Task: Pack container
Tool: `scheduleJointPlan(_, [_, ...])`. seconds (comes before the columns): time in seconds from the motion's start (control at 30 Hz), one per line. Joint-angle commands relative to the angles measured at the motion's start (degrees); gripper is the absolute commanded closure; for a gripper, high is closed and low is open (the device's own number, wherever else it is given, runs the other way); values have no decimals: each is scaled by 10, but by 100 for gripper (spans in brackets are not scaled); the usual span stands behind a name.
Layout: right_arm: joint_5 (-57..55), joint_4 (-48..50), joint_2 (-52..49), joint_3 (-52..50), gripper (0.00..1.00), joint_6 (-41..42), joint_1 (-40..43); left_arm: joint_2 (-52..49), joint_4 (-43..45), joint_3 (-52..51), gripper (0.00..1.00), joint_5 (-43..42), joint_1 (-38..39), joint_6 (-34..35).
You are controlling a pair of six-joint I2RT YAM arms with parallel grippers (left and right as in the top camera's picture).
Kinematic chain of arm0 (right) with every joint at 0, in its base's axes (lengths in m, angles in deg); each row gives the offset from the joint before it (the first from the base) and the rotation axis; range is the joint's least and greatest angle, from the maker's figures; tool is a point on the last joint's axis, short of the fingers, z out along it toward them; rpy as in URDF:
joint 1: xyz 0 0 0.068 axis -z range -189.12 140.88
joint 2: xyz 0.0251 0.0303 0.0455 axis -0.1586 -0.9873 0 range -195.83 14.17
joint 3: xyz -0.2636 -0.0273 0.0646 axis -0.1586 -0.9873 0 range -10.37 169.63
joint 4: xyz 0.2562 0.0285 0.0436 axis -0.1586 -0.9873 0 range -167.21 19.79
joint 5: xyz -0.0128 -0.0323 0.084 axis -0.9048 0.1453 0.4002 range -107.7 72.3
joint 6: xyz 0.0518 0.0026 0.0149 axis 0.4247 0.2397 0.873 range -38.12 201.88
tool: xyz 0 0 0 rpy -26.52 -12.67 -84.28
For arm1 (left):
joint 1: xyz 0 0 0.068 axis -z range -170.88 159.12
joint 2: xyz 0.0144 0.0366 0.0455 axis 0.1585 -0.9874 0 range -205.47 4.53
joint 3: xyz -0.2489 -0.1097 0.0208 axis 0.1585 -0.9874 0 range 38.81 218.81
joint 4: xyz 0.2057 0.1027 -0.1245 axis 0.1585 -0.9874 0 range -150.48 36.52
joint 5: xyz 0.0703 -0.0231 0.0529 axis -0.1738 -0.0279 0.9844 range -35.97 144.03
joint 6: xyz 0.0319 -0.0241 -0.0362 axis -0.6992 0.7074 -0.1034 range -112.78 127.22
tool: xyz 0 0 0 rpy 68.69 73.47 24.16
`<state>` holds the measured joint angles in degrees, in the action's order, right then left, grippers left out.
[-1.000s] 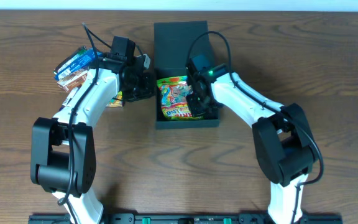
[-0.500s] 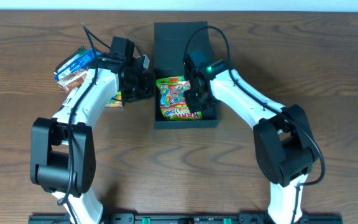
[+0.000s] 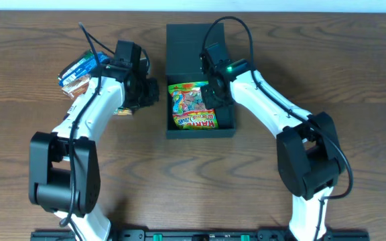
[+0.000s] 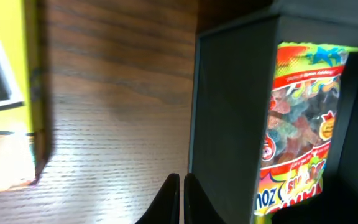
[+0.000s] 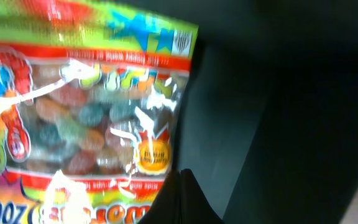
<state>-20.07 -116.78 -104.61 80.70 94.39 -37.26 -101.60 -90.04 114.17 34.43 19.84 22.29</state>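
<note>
The container (image 3: 201, 132) is a dark teal box in the middle of the table, its lid (image 3: 191, 43) lying open behind it. A bright candy bag (image 3: 191, 107) lies inside on the left. My left gripper (image 3: 153, 91) is shut and empty just outside the box's left wall (image 4: 232, 112), over bare wood. The left wrist view shows its fingertips (image 4: 180, 190) pressed together, with the candy bag (image 4: 300, 124) beyond the wall. My right gripper (image 3: 212, 100) is shut and empty inside the box. Its tips (image 5: 182, 186) sit at the right edge of the candy bag (image 5: 86, 118), over the box floor (image 5: 229, 124).
A heap of snack packets (image 3: 82, 70) lies at the left, beside my left arm. A yellow packet (image 3: 122, 107) lies under that arm and also shows in the left wrist view, yellow packet (image 4: 11, 93). Bare wood surrounds the box.
My left gripper has drawn back to the left, away from the box wall. My right gripper has shifted a little toward the back of the box. The candy bag lies flatter.
</note>
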Motion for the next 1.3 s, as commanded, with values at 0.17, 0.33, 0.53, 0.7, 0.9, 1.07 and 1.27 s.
scheduleJointPlan(0.17, [-1, 4, -41, 10, 99, 18, 1, -23, 18, -11, 94, -30, 12, 13])
scheduleJointPlan(0.33, [32, 6, -42, 10, 98, 18, -1, -23, 24, -11, 94, -30, 21, 13])
scheduleJointPlan(0.53, [78, 19, -42, 10, 98, 18, -1, -23, 26, -11, 94, -30, 24, 19])
scheduleJointPlan(0.7, [103, 28, -42, 10, 99, 18, -8, -23, 25, -11, 94, -30, 26, 19])
scheduleJointPlan(0.9, [93, 22, -39, 13, 99, 16, -11, -23, 25, -11, 94, -30, 28, 19])
scheduleJointPlan(1.07, [-12, -22, -35, 33, 99, 43, -11, -23, 20, -11, 94, -30, 28, 19])
scheduleJointPlan(1.27, [-47, -40, -35, 31, 99, 54, -11, -23, 17, -11, 94, -29, 28, 19])
